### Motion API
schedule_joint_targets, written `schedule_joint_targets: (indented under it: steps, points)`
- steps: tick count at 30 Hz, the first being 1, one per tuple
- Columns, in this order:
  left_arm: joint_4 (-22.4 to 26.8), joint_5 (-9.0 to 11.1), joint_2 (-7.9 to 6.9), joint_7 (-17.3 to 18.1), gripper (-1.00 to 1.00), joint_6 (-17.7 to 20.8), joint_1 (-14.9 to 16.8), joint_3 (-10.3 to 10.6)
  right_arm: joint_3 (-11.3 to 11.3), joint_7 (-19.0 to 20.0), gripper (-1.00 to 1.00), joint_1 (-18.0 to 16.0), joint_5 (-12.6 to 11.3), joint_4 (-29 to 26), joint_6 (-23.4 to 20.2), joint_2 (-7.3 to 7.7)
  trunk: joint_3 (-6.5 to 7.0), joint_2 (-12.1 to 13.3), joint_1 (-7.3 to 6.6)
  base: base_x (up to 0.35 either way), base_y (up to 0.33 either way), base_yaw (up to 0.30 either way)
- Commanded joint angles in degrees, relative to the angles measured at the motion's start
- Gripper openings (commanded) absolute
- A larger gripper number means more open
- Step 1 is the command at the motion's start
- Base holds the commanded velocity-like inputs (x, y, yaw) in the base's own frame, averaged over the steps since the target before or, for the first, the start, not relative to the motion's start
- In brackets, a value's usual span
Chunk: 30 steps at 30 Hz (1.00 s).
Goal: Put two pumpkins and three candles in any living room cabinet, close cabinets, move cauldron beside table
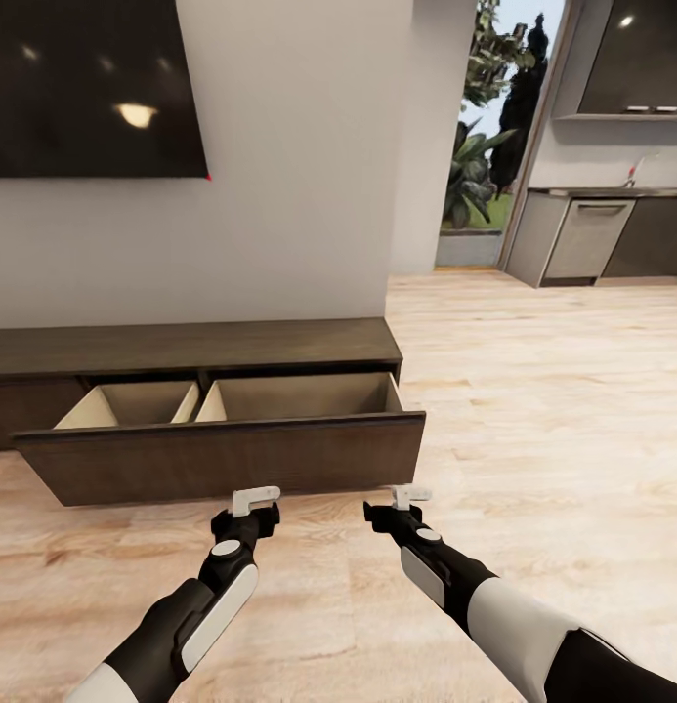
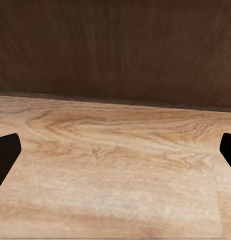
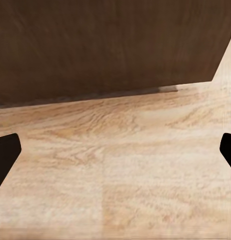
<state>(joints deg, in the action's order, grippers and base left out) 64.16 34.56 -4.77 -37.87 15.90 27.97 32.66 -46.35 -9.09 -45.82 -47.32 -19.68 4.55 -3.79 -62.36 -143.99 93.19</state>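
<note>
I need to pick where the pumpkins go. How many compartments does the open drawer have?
2. The left compartment and the wider right compartment sit side by side in the open drawer, split by a pale divider. Their floors are partly hidden behind the drawer front.

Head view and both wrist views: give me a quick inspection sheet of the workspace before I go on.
Surface: pale wood floor, bare in front of the unit.
Job's things: cabinet against the wall, its drawer pulled open; the two pale compartments look empty as far as they show. Pumpkins, candles, cauldron: nothing seen.
Clutter: nothing seen.
Grippers: left gripper and right gripper both open and empty, low, just short of the drawer front.
Cables: nothing seen.
Surroundings: dark wall screen above the cabinet; kitchen cupboards and a garden doorway beyond.
</note>
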Motion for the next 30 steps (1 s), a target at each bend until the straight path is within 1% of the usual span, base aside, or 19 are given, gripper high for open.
schedule_joint_targets:
  steps: [1, 5, 14, 18, 30]
  points:
    - [0.09, 0.29, -0.07, -0.45, 1.0, 0.18, 0.06, 0.21, -0.49, -0.31, 1.0, -0.06, -0.58, 0.0, 0.28, 0.02, -0.28, -0.04, 0.01, 0.0, 0.0, 0.0]
    - [0.09, 0.38, -0.01, -0.42, 1.0, 0.18, 0.06, 0.22, -0.49, -0.31, 1.0, -0.06, -0.58, 0.01, 0.29, 0.02, -1.17, -0.1, 0.11, 0.0, 0.0, 0.0]
    - [0.09, 0.58, 0.08, -0.42, 1.0, 0.18, 0.06, 0.23, -0.49, -0.31, 1.0, -0.06, -0.58, 0.06, 0.29, 0.02, -1.17, -0.1, 0.11, 0.011, 0.0, 0.0]
    - [0.09, 0.52, 0.1, -0.37, 1.0, 0.2, 0.06, 0.15, -0.49, -0.31, 1.0, -0.06, -0.58, 0.03, 0.29, 0.02, -1.17, -0.1, 0.11, 0.237, 0.043, 0.0]
    - [0.09, 0.55, 0.03, -0.39, 1.0, 0.27, 0.06, 0.19, -0.49, -0.31, 1.0, -0.06, -0.58, 0.01, 0.2, 0.06, -1.17, -0.1, 0.11, 0.315, 0.075, 0.0]
